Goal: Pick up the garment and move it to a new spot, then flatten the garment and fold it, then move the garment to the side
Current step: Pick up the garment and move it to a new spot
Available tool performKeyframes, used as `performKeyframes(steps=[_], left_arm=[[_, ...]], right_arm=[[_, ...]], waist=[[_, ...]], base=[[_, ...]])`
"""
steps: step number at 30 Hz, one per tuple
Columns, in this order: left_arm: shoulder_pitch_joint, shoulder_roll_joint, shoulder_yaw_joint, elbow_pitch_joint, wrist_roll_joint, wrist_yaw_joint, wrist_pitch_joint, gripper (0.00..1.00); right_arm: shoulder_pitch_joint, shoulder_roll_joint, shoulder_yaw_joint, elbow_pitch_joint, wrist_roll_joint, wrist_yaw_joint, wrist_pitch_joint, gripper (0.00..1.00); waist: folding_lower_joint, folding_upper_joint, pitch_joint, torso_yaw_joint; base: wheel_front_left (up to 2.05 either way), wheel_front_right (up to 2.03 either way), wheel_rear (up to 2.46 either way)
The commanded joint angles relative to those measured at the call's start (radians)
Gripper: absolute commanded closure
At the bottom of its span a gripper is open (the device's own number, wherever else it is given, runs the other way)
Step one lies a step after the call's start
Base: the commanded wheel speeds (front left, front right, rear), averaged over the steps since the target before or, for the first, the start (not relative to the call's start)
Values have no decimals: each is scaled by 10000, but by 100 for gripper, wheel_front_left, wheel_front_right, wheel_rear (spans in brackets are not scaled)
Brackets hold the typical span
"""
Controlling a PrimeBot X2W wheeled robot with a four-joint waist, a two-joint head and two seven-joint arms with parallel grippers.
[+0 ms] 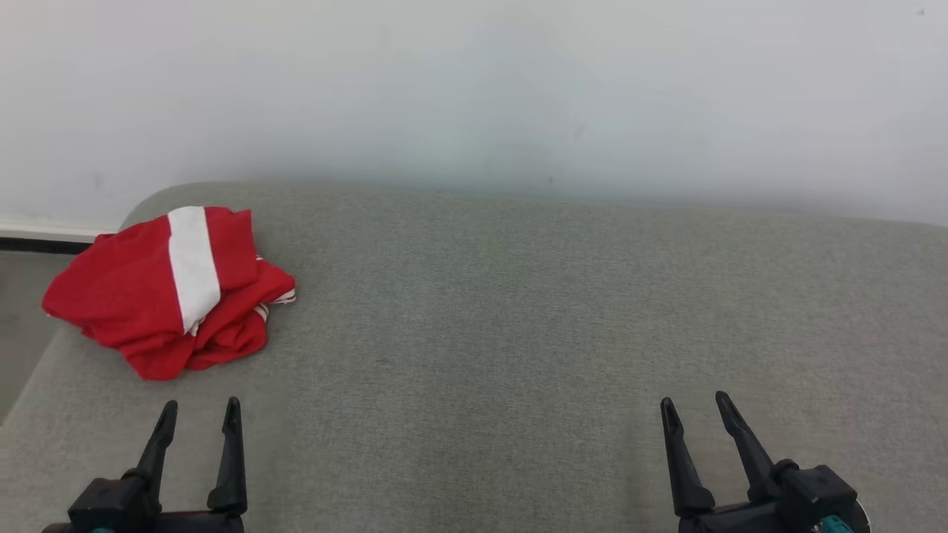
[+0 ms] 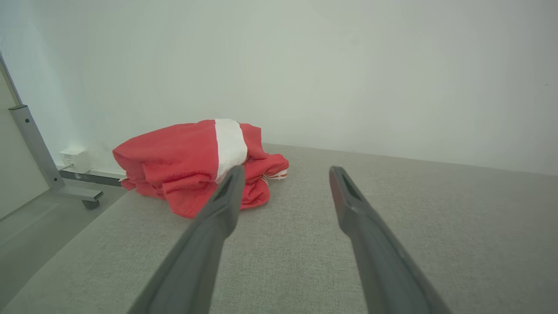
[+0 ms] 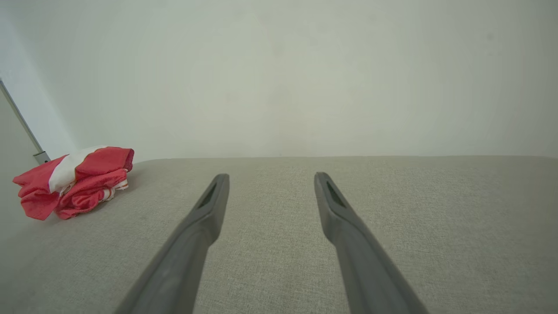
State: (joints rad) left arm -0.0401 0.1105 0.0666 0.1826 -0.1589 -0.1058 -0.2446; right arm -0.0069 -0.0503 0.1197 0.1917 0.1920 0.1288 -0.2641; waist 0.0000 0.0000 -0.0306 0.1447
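The red-and-white garment (image 1: 163,296), crumpled at the padded surface's (image 1: 518,333) far-left corner, looks light and limp, probably best pinched on its raised top fold; left gripper (image 1: 201,404) and right gripper (image 1: 695,400) gape wide, empty.

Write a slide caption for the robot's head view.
Crumpled red-and-white garment at the far-left corner of the grey surface; left claw and right claw open, empty.

The garment (image 1: 167,292) was soft, matt cloth, the cushion (image 1: 518,333) under it a coarse, woven, matt grey fabric, the wall (image 1: 474,89) smooth and matt, and the left gripper (image 1: 201,404) and right gripper (image 1: 695,400) looked like dark matt plastic.
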Motion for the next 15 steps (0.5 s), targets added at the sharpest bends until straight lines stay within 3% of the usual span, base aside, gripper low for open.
performKeyframes(steps=[1,15], left_arm=[[-150,90,61,-1,-14,71,32,0],[-140,330,175,147,-89,342,264,0]], right_arm=[[60,-12,-2,121,55,35,-6,0],[-101,-7,58,452,25,35,48,0]], waist=[[0,0,-21,627],[0,0,-22,2741]], base=[[0,0,0],[0,0,0]])
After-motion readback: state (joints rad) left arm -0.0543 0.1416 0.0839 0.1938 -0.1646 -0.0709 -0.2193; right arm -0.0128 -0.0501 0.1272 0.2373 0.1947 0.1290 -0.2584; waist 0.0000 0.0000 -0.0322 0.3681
